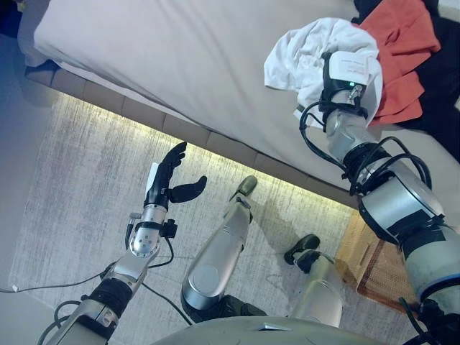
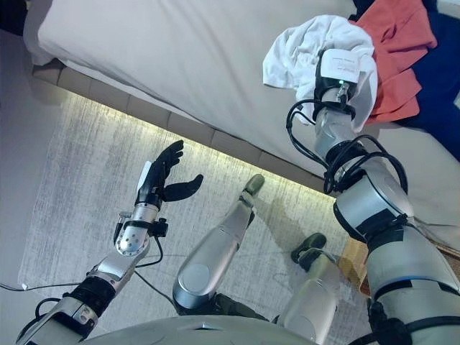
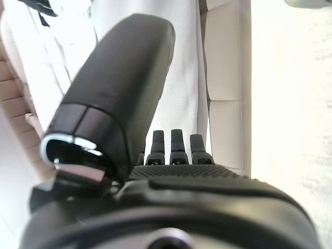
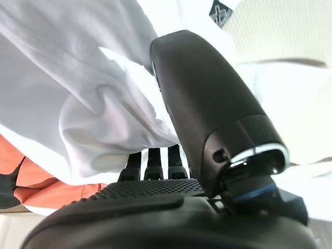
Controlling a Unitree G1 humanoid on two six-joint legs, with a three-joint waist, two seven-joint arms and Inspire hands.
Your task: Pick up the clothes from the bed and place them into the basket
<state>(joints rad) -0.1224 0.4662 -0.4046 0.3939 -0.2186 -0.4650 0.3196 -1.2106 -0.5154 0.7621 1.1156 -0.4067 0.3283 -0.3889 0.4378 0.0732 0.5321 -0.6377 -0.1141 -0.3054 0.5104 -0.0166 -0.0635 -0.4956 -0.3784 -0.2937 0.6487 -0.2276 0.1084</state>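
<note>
The bed (image 1: 187, 65) fills the far half of the scene, its pale mattress running from far left to the right edge, and the clothes lie heaped on its right part: a dark garment (image 1: 438, 100) at the far right, an orange garment (image 1: 402, 43) over it, and a white garment (image 1: 309, 50) bunched nearest the middle. The basket (image 1: 374, 269) sits on the floor at the near right, below the bed's edge, and only a woven corner of it shows behind the right arm. The right hand (image 4: 155, 171) is buried in the white garment; its wrist view shows the thumb laid against the cloth and the fingers running in under a fold, but they have not yet closed on it. The main risk, as I judge it, is a thin or partial hold: lifting on a single fold could let the cloth slip out, or it could trail and drag the orange garment with it. A second risk is the carry, since the basket is largely hidden by the arm and the drop could miss its rim. The left hand (image 1: 171, 180) hovers over the rug (image 1: 86, 165) at the near left, fingers straight, thumb apart, holding nothing.
</note>
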